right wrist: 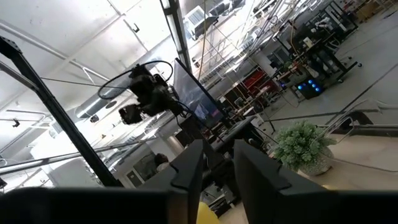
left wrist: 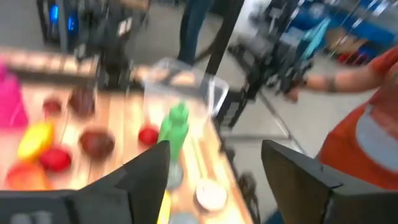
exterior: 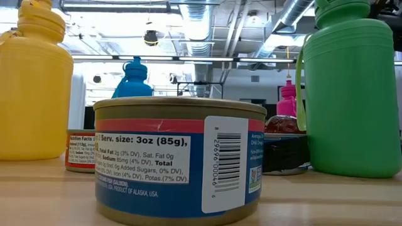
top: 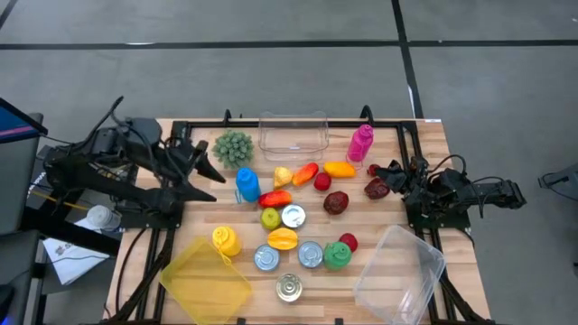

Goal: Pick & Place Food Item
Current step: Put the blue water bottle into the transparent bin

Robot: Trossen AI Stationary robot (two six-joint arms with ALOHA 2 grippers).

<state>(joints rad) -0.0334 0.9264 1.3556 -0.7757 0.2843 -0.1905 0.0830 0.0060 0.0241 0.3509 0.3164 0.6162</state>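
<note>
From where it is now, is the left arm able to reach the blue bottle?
Probably yes. The left gripper is open, empty, at the table's left side, and the blue bottle stands just beyond it with nothing between them.

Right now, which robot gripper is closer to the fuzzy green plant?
Left. The left gripper sits just beside the green plant, on the table's left side. The right gripper is far across the table, past the pink bottle.
</note>
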